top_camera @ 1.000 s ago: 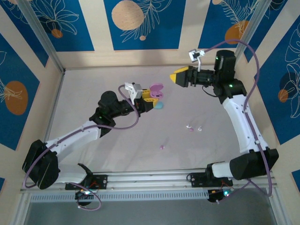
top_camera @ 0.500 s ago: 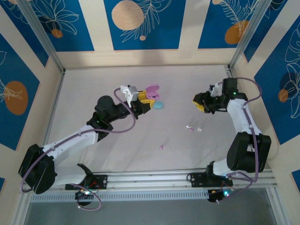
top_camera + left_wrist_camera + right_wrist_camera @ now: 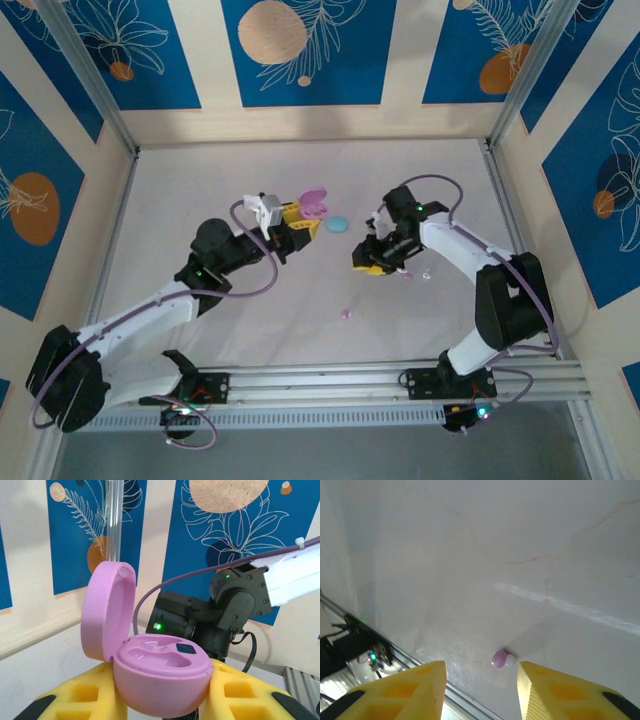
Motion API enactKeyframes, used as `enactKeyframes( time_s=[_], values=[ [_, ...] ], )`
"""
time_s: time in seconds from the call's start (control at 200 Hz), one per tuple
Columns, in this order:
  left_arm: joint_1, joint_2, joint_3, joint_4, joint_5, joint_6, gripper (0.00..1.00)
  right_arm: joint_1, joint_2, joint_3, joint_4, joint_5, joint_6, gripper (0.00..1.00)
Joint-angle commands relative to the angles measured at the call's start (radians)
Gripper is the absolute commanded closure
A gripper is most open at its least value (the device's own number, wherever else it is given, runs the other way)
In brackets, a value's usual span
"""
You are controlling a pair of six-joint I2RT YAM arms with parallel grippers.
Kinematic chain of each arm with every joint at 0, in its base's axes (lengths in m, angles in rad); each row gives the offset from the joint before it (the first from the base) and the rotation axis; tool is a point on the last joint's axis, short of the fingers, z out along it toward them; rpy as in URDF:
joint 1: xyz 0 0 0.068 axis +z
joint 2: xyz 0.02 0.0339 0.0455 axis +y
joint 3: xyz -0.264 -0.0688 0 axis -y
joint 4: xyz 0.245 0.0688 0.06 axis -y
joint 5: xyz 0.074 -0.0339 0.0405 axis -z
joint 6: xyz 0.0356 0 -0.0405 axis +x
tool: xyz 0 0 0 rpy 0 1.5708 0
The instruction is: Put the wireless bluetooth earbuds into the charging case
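Left gripper (image 3: 298, 222) pinching the open pink charging case (image 3: 155, 665), lid upright, pale blue case (image 3: 338, 224) on the tabletop (image 3: 200, 180) just beside the pink charging case, right gripper (image 3: 480, 666) spread, low over the tabletop, pink earbud (image 3: 499, 658) lying just beyond its fingertips, two more earbuds (image 3: 405, 273) right of the pink charging case, well apart from it.

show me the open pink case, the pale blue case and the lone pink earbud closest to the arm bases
open pink case (image 3: 160, 680), left wrist view, front of its lower shell
pale blue case (image 3: 338, 223), top external view, middle of its top
lone pink earbud (image 3: 345, 314), top external view, centre of the bud
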Motion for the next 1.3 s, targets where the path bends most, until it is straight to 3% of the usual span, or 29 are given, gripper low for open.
enactKeyframes(
  time_s=[0.0, 0.19, 0.45, 0.75, 1.296],
  values=[
    [-0.01, -0.07, -0.036, -0.022, -0.045, 0.006, 0.82, 0.076, 0.034, -0.004, 0.01, 0.023, -0.056, 0.58],
    [-0.011, -0.178, -0.089, -0.109, -0.056, 0.018, 0.82, 0.204, 0.098, 0.0, 0.047, 0.127, -0.091, 0.61],
    [-0.011, -0.28, -0.153, -0.167, -0.095, 0.019, 0.82, 0.291, 0.154, 0.004, 0.045, 0.199, -0.119, 0.61],
    [-0.012, -0.271, -0.17, -0.152, -0.101, 0.024, 0.82, 0.319, 0.18, -0.032, 0.063, 0.232, -0.116, 0.6],
    [-0.01, -0.267, -0.158, -0.146, -0.107, 0.018, 0.82, 0.359, 0.138, -0.109, 0.045, 0.174, -0.109, 0.6]
  ],
)
